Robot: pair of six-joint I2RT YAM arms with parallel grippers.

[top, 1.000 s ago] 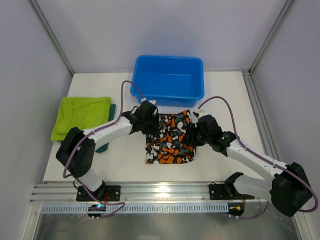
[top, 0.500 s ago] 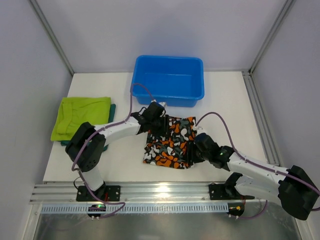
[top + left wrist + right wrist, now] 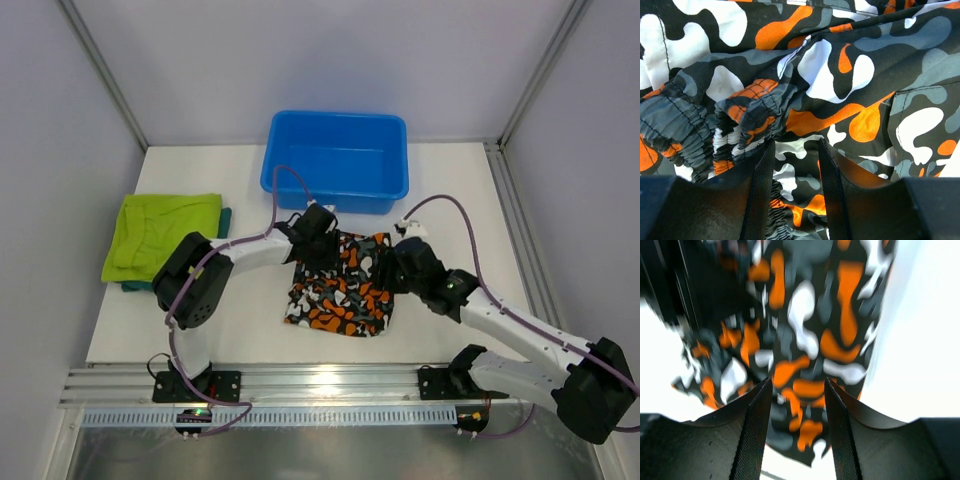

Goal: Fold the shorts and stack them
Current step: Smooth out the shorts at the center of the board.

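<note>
Camouflage cloth in orange, black, white and grey lay rumpled near the middle of the table [image 3: 460, 210]: the camouflage shorts [image 3: 338, 292], just in front of the blue tub [image 3: 335, 190]; we saw their gathered waistband bunched up right at the tips of the left end effector [image 3: 794, 144], which sat at the far left corner of the cloth; its fingers [image 3: 762, 190] stood partly apart with print between them, and we could not tell whether they pinched it; the right end effector [image 3: 796, 381] was at the far right edge of the same shorts, likewise partly apart over blurred cloth, its hold unclear to us; well to the left, the lime shorts [image 3: 160, 230] lay folded on top of the teal shorts [image 3: 224, 218].
</note>
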